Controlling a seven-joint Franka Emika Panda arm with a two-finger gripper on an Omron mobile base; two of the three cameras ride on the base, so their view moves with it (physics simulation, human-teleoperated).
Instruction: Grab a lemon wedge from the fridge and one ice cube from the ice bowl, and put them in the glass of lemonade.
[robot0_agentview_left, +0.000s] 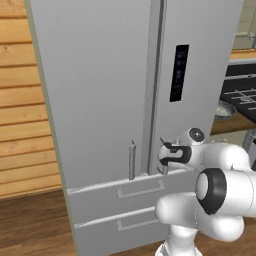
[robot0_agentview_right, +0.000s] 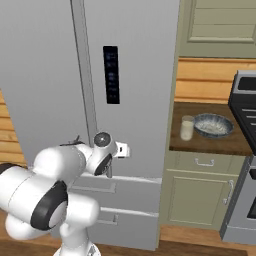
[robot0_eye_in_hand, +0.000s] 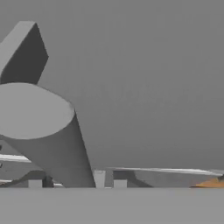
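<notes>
The tall grey fridge (robot0_agentview_left: 100, 90) stands with both doors closed, a black panel (robot0_agentview_right: 111, 75) on its right door. My gripper (robot0_agentview_left: 165, 152) is pressed close to the upper part of the right door's bar handle, just above the drawers. The hand view looks at a handle's round end (robot0_eye_in_hand: 35, 109) close up against the door. Whether the jaws grip the handle I cannot tell. The glass of lemonade (robot0_agentview_right: 187, 128) and the grey ice bowl (robot0_agentview_right: 213, 125) stand side by side on the counter right of the fridge. The lemon wedge is out of view.
The left door's handle (robot0_agentview_left: 132, 160) rises beside my gripper. Two drawers (robot0_agentview_left: 130, 192) lie below the doors. A dark stove (robot0_agentview_right: 245, 100) borders the wooden counter (robot0_agentview_right: 220, 142) on the right, with green cabinets (robot0_agentview_right: 200, 195) beneath. A wood-panelled wall (robot0_agentview_left: 20, 110) lies left of the fridge.
</notes>
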